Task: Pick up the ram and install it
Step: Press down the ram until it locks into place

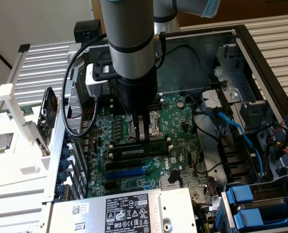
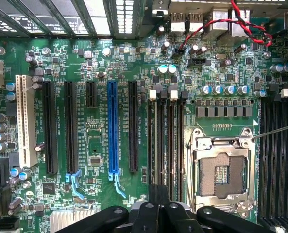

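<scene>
The ram (image 1: 140, 151), a long green stick with black chips and a white label, stands on edge in a black motherboard slot in front of the silver processor socket (image 1: 151, 124). My gripper (image 1: 142, 140) hangs straight down over its middle, fingers shut together, tips at the stick's top edge. In the wrist view the ram (image 2: 160, 145) shows edge-on among the parallel black slots, running under my dark fingertips (image 2: 158, 194). I cannot tell whether the tips touch it.
The open computer case (image 1: 260, 53) surrounds the board. A blue expansion slot (image 1: 129, 172) lies just in front of the ram, and the labelled power supply (image 1: 119, 213) in front of that. Blue cables (image 1: 231, 126) and drive caddies (image 1: 250, 208) fill the exterior view's right. A square processor chip (image 1: 1, 141) rests on the white rack at its left.
</scene>
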`<state>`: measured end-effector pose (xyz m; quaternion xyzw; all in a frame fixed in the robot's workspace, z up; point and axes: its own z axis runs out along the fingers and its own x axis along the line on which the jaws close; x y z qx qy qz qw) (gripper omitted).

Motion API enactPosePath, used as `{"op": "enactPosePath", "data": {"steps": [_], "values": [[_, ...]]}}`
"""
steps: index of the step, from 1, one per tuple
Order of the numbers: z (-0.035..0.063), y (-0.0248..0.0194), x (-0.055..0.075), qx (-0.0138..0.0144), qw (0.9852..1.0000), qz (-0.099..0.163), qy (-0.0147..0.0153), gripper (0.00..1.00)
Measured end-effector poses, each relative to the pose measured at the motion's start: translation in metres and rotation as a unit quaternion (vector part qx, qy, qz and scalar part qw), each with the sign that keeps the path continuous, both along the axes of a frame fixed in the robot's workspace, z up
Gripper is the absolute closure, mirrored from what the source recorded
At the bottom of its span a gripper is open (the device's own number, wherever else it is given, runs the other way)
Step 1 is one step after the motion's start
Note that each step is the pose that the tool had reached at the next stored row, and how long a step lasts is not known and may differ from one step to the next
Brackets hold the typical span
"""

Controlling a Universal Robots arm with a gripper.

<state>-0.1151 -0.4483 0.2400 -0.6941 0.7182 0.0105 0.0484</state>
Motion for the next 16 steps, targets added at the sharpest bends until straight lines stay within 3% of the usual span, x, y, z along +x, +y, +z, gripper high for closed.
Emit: {"op": "enactPosePath", "data": {"steps": [7, 9, 13, 16], "values": [[-0.0006, 0.0036, 0.0001, -0.0008, 1.0, 0.0, 0.0013, 0.89], [-0.0008, 0.0037, 0.0002, -0.001, 1.0, 0.0, 0.0053, 0.89], [-0.0017, 0.0037, 0.0001, -0.001, 0.9999, 0.0, 0.0162, 0.89], [-0.0028, 0.0037, 0.0006, -0.0011, 0.9998, 0.0, 0.0179, 0.89]]}}
